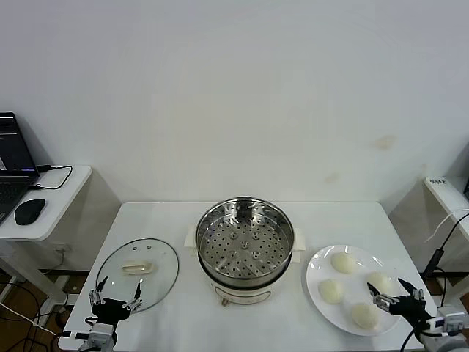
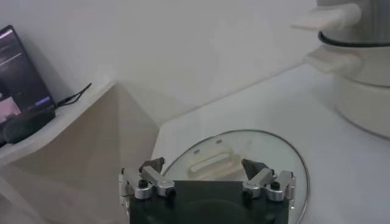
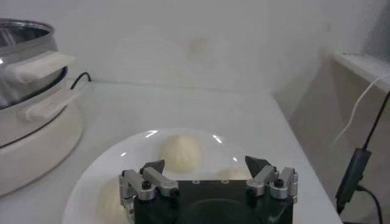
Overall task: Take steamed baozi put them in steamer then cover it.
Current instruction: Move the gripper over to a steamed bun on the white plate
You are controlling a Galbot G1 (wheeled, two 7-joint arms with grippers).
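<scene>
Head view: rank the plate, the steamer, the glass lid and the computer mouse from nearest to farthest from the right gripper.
Measured from the right gripper:
1. Plate: under the gripper, on the table's right side.
2. Steamer: table centre, left of the plate.
3. Glass lid: table's left side, by the left gripper.
4. Computer mouse: side table, far left.

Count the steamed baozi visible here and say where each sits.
4, all on the white plate right of the steamer: one at the back, one left, one front, one right beside the open right gripper. None seem hidden.
</scene>
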